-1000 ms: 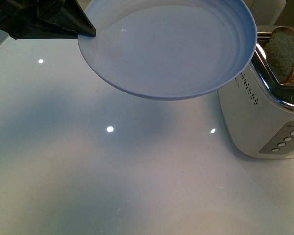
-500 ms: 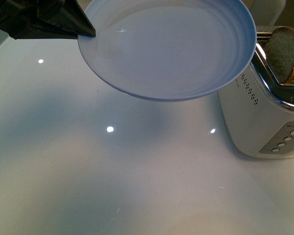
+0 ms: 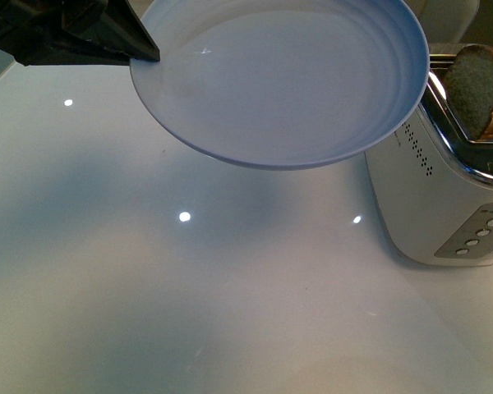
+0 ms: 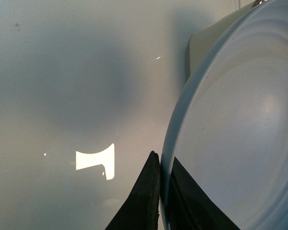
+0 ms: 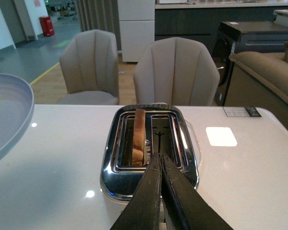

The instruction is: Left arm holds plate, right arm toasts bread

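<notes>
My left gripper (image 3: 148, 56) is shut on the rim of the pale blue-grey plate (image 3: 287, 82) and holds it in the air above the white table, next to the toaster. In the left wrist view the black fingers (image 4: 144, 196) pinch the plate's edge (image 4: 230, 143). The bread (image 3: 475, 86) stands in the toaster's slot, its rounded top sticking out; it also shows in the right wrist view (image 5: 138, 136). My right gripper (image 5: 160, 158) is shut and empty, above the toaster's near end. It is out of the front view.
The white and chrome toaster (image 3: 444, 197) stands at the right of the table (image 3: 189, 312), with buttons on its front; its two slots show in the right wrist view (image 5: 151, 143). Beige chairs (image 5: 175, 72) stand beyond the table's far edge.
</notes>
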`<state>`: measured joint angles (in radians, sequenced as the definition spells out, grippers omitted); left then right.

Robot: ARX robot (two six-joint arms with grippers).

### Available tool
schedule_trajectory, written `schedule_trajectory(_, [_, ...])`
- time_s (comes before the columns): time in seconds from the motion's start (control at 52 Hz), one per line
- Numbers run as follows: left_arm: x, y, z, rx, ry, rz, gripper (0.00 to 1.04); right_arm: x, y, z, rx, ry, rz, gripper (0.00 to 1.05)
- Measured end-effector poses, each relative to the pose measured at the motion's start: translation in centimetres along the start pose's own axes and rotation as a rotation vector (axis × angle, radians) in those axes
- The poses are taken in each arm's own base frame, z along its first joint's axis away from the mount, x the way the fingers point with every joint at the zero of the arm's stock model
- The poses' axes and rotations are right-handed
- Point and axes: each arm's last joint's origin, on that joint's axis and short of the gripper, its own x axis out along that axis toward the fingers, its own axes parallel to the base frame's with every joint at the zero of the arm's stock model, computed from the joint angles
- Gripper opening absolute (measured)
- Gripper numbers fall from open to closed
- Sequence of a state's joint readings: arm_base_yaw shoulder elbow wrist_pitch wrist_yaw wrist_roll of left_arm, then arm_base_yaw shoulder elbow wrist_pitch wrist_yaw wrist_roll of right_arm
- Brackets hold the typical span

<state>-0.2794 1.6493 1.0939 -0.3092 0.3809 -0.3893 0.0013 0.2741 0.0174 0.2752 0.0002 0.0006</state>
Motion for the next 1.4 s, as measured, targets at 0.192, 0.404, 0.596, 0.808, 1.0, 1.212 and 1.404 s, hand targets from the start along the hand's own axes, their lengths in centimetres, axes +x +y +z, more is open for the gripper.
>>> schedule_trajectory(0.192, [0.0,0.0,0.0,0.0,0.0,0.0,0.03,-0.3,0.0,0.0,0.0,0.0,0.0,0.02])
schedule_trajectory(0.404, [0.0,0.0,0.0,0.0,-0.001,0.0,0.03,-0.7,0.0,-0.1,0.0,0.0,0.0,0.02])
schedule_trajectory(0.596, [0.0,0.0,0.0,0.001,-0.001,0.002,0.03,-1.8,0.0,-0.3,0.0,0.007,0.0,0.02])
schedule_trajectory(0.808, [0.1,0.1,-0.2,0.001,0.001,0.005,0.03,-1.8,0.0,-0.3,0.0,0.006,0.0,0.02])
schedule_trajectory(1.0, [0.2,0.6,-0.5,-0.005,0.012,0.013,0.03,-1.8,0.0,-0.3,0.0,0.006,0.0,0.36])
schedule_trajectory(1.212, [0.0,2.2,-0.9,-0.019,0.021,0.029,0.03,-1.8,0.0,-0.3,0.0,0.006,0.0,0.77])
schedule_trajectory(1.404, [-0.6,4.6,-1.0,-0.043,0.011,0.053,0.03,-1.8,0.0,-0.3,0.0,0.006,0.0,0.96])
